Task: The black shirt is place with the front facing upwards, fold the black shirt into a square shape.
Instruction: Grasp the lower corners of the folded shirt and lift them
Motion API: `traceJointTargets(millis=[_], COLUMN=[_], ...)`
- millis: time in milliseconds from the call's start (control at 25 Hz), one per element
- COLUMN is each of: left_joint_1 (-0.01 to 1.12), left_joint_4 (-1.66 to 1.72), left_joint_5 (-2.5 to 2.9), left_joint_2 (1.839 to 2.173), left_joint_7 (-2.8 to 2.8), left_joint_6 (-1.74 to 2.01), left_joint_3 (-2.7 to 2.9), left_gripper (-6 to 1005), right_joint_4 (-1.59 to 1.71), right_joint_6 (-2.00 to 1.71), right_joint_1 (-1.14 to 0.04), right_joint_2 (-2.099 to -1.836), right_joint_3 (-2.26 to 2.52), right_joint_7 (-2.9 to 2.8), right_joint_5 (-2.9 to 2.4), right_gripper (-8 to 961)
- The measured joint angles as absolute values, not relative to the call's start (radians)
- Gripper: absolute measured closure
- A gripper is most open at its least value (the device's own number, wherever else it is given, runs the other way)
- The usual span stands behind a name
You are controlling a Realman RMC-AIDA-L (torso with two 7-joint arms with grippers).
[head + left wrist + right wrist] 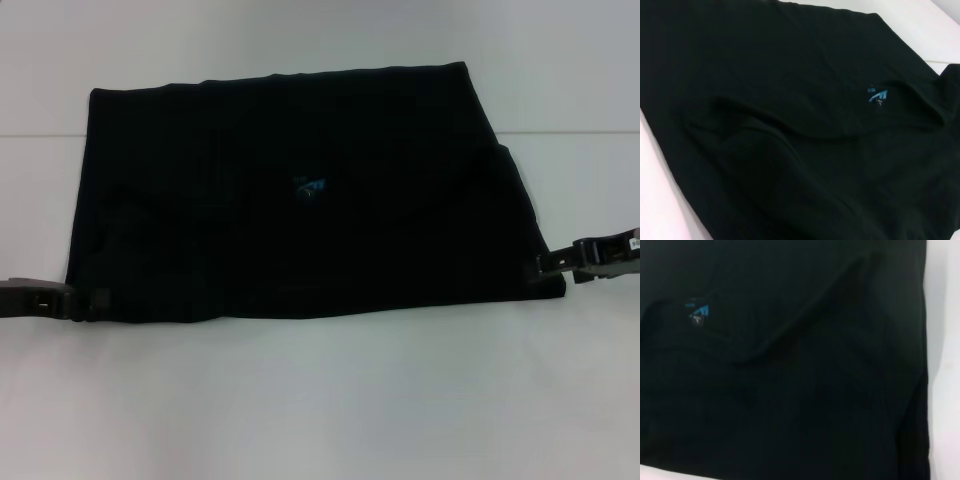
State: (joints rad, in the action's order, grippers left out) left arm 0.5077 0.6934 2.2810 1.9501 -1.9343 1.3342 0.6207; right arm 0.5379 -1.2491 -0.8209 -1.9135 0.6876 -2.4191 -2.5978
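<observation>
The black shirt (300, 190) lies flat on the white table as a wide folded rectangle, with a small blue neck-label mark (308, 187) near its middle. My left gripper (88, 300) sits low at the shirt's near left corner, touching its edge. At the near right corner my right gripper (545, 265) meets the cloth. The left wrist view is filled by the black shirt (780, 130) with the blue mark (879, 96). In the right wrist view the black shirt (790, 380) shows soft creases and the blue mark (697, 314). The chest lettering is hidden.
The white table (320, 400) surrounds the shirt on all sides, with a wide bare strip in front. A faint seam (40, 134) runs across the table beneath the shirt, showing on both sides of it.
</observation>
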Motion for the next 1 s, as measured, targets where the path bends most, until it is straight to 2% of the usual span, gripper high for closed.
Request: traceJointTargets(millis=[240,480,680,880,1000], left_joint_1=[0.508,0.507,0.504,0.502,0.500], left_joint_4=[0.693,0.693,0.693,0.693,0.693], left_joint_5=[2.281,2.281,2.281,2.281,2.281], left_joint_2=[1.952,1.953,1.954,1.955,1.954], left_joint_7=[-1.934,-1.934,-1.934,-1.934,-1.934], left_joint_6=[1.335,1.336,1.341,1.349,1.350], left_joint_3=[0.619,0.618,0.619,0.618,0.618], left_gripper=[962,962,962,963,963], right_joint_4=[0.518,0.517,0.504,0.504,0.510], right_joint_6=[-1.204,-1.187,-1.156,-1.139,-1.146], right_joint_1=[-0.825,-0.827,-0.828,-0.831,-0.831], right_joint_2=[-1.935,-1.945,-1.949,-1.959,-1.965], right_joint_3=[0.701,0.701,0.737,0.795,0.798], right_joint_7=[-2.412,-2.405,-2.412,-2.413,-2.413], right_joint_5=[-2.598,-2.598,-2.598,-2.598,-2.599], right_gripper=[38,37,88,307,377])
